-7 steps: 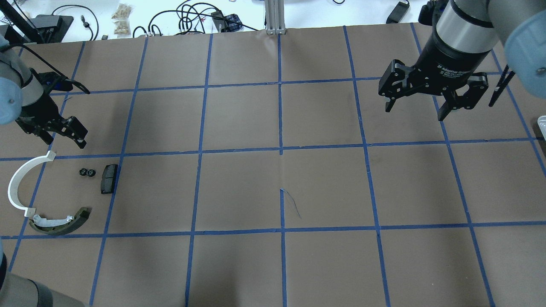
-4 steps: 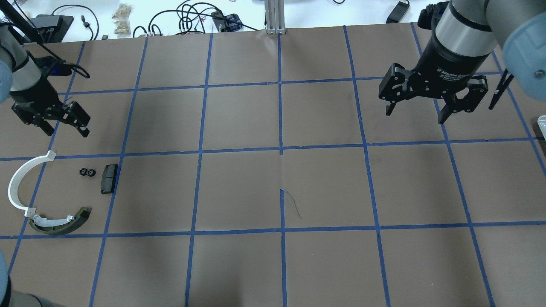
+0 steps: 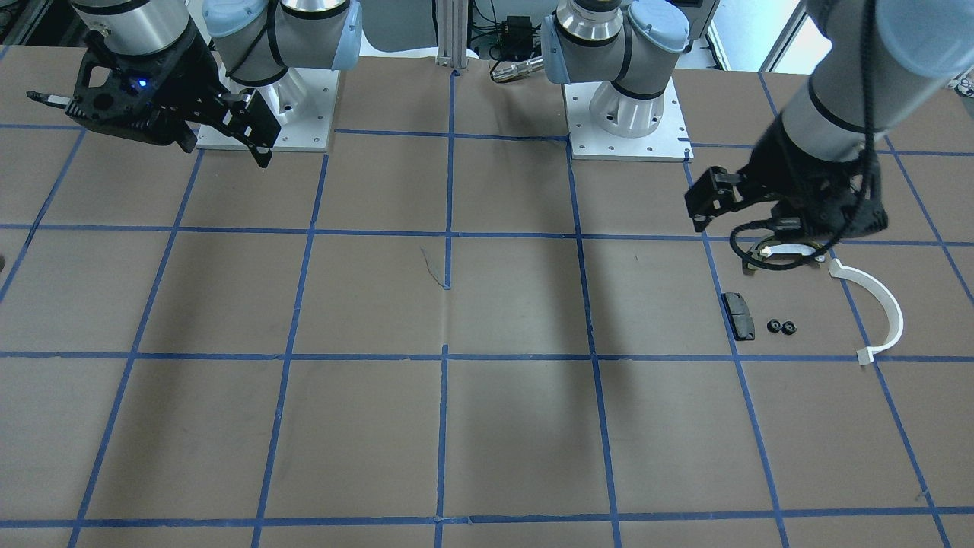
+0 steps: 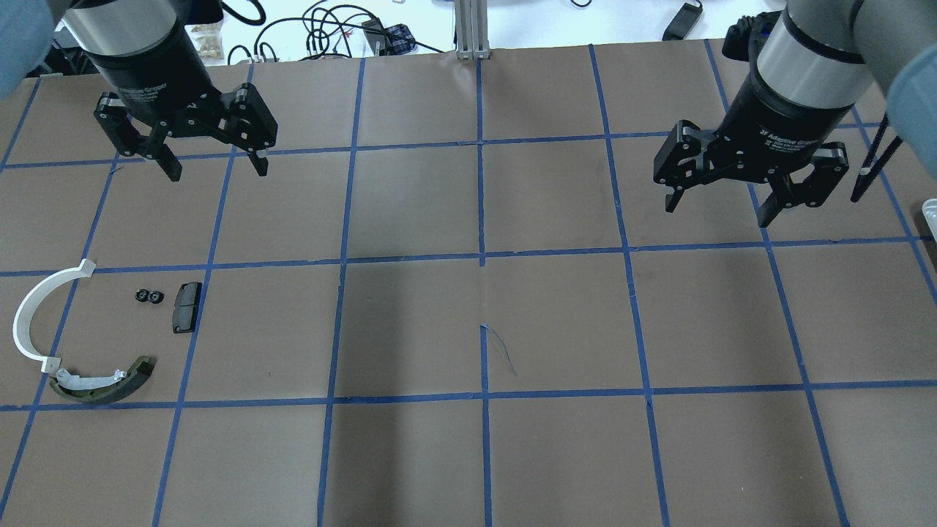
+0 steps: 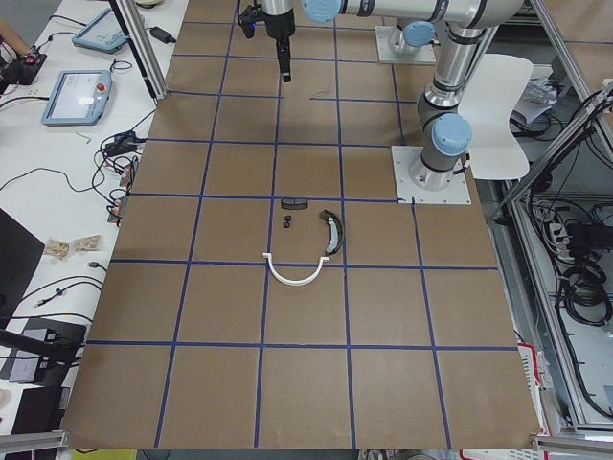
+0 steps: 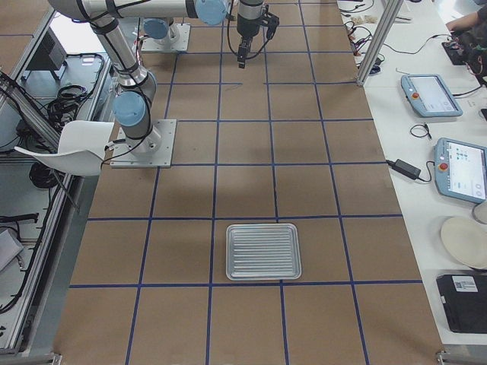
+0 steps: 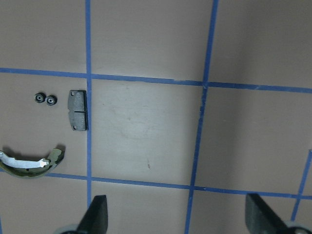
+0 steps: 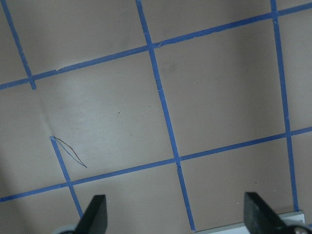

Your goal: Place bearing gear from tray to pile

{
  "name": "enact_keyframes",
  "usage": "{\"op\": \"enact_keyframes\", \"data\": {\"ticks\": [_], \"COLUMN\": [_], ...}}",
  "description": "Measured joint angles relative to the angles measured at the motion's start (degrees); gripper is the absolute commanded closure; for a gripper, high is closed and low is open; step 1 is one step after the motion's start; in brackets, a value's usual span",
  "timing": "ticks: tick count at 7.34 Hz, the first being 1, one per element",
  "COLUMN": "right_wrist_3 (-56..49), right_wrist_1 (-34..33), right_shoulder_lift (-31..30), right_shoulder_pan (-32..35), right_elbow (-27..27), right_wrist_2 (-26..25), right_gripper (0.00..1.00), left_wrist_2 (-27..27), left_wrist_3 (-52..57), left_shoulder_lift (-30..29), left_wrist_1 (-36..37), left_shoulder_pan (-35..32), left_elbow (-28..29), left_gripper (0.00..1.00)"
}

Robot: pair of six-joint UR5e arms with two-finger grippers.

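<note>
Two small black bearing gears (image 4: 150, 296) lie on the table in the pile, between the thin white half-ring (image 4: 29, 315) and the black pad (image 4: 187, 307). The olive-and-white brake shoe (image 4: 102, 380) lies below them. My left gripper (image 4: 216, 170) is open and empty, raised well above the table and to the right of the pile. The left wrist view shows the gears (image 7: 44, 98), the pad (image 7: 78, 109) and the shoe (image 7: 31, 161) far below its spread fingers (image 7: 97, 217). My right gripper (image 4: 717, 212) is open and empty over the right side. The ribbed metal tray (image 6: 263, 251) holds nothing.
The table is brown paper with a blue tape grid (image 4: 482, 260). Cables and small gear (image 4: 329, 29) lie past the far edge. A corner of the tray (image 4: 930, 208) shows at the right edge of the overhead view. The arm bases (image 3: 624, 114) stand at my side.
My left gripper has moved from just above the half-ring back toward me and to the right, rising. My right gripper has shifted slightly. The gears and the pile have not moved.
</note>
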Motion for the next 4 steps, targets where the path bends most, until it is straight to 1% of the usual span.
{"op": "enact_keyframes", "data": {"ticks": [1, 2, 3, 4], "right_wrist_3": [0.0, 0.0, 0.0, 0.0], "right_wrist_1": [0.0, 0.1, 0.1, 0.1], "right_shoulder_lift": [-0.2, -0.2, -0.1, 0.0], "right_shoulder_pan": [0.0, 0.0, 0.0, 0.0], "right_elbow": [0.0, 0.0, 0.0, 0.1], "right_wrist_2": [0.0, -0.1, -0.1, -0.2], "right_gripper": [0.0, 0.0, 0.0, 0.0], "left_wrist_2": [-0.4, -1.3, -2.3, -2.8], "left_wrist_3": [0.8, 2.7, 4.8, 6.4], "left_shoulder_lift": [1.1, 2.2, 2.7, 2.9], "left_wrist_1": [0.1, 0.4, 1.6, 3.4], "left_shoulder_pan": [-0.6, -0.6, -0.4, -0.2], "left_elbow": [-0.7, -1.5, -2.3, -2.7], "left_gripper": [0.06, 0.03, 0.0, 0.0]}}
